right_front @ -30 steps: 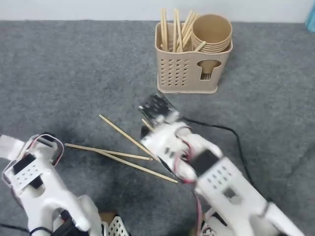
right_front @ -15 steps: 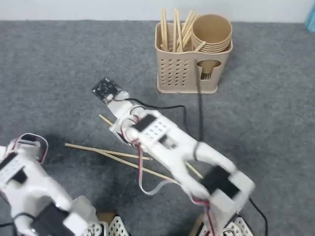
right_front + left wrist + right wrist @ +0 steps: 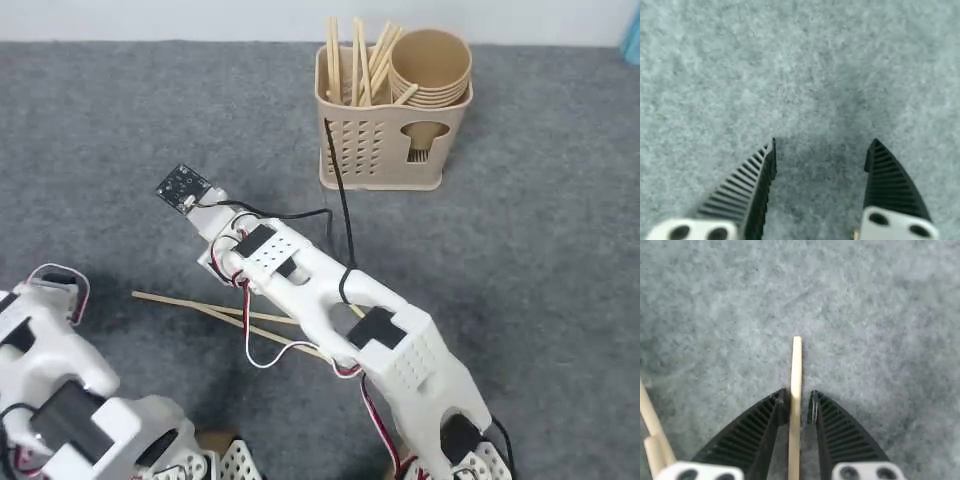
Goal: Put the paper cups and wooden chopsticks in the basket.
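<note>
Covering its own fingers in the high view, the right arm (image 3: 330, 300) lies slantwise across the middle of the desk (image 3: 540, 260), with a small circuit board (image 3: 183, 187) sticking out at its far end. The right wrist view gives what is hidden there. The right gripper (image 3: 797, 392) has its fingers (image 3: 765, 430) drawn in close around a single chopstick (image 3: 796, 355) near one end, not yet pinching it. A short length of the stick pokes out past the fingertips over the grey felt. The stick lies on the felt.

At the border of that same view the loose chopsticks (image 3: 654, 425) are cut off after a short stretch. From above they lie crossing at a shallow angle near the front of the desk, and their ends pass under the right arm and are lost.

The left arm (image 3: 60, 400) is cropped by the front left corner of the high view. The left gripper (image 3: 820, 150) hangs with its fingers (image 3: 757, 190) spread wide over the felt.

The basket (image 3: 375, 150) stands near the far edge, well apart from both grippers. It has paper cups (image 3: 430, 65) stacked in one compartment and standing chopsticks (image 3: 355, 60) in the other. A black cable (image 3: 345, 215) crosses its front wall. Open felt stretches on either side of the basket and between it and the right arm.
</note>
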### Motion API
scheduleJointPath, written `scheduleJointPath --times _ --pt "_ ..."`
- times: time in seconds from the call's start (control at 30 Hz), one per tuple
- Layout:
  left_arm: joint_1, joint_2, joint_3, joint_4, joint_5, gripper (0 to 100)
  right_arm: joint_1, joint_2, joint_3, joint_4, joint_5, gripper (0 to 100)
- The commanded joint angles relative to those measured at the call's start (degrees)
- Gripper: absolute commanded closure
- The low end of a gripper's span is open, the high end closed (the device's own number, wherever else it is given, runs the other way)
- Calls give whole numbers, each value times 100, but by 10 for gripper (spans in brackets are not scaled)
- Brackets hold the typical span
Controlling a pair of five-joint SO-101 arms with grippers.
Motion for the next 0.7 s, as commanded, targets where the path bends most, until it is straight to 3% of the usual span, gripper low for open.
scheduleJointPath --times 0.0,0.07,0.27,0.47,0.67 --pt "18 -18 -233 26 97 724 -92 -22 -246 -66 97 943" --pt "18 -9 -233 26 97 724 -66 -22 -237 -57 53 997" --pt "-9 -9 -233 26 97 724 -31 -435 -299 541 18 992" --pt "-18 -35 -215 26 88 724 215 -2035 -264 1640 -730 992" --pt "-18 -35 -207 26 79 725 497 -3741 -255 2985 -809 992"
